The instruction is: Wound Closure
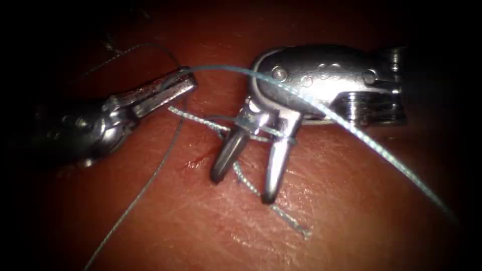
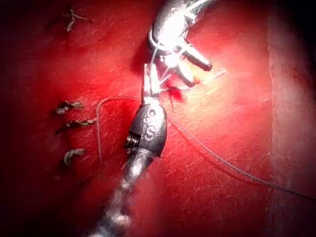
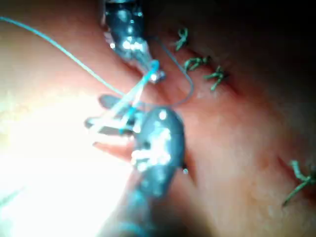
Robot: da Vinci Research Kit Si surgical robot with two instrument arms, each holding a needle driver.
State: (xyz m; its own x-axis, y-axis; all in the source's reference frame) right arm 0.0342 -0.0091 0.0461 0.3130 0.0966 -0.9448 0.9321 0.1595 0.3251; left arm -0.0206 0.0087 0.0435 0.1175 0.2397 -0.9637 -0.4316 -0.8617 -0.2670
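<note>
Left pincer (image 1: 176, 86): jaws together, clamped on the thread (image 1: 221, 68) at the tips, left of the cut (image 1: 193, 163); same grip seen in left wrist view (image 2: 149, 79) and right wrist view (image 3: 154, 75). From that grip, pale blue thread arcing rightward over the body of the right tool, then descending toward the right edge. Second, thinner strand (image 1: 145, 183) trailing down-left from the left pincer across the tissue (image 1: 351, 211). Small patch of red fluid (image 1: 196, 161) at the cut, just left of the right pincer. Right pincer (image 1: 244, 175): jaws spread apart, tips pointing down just over the tissue, closed on nothing; thread wound around the base of the jaws (image 1: 261, 131). Short thread tail (image 1: 288, 216) lying on the tissue below the right pincer. Finished stitches (image 2: 69, 123) in a row beside the left tool. Needle position: cannot tell.
</note>
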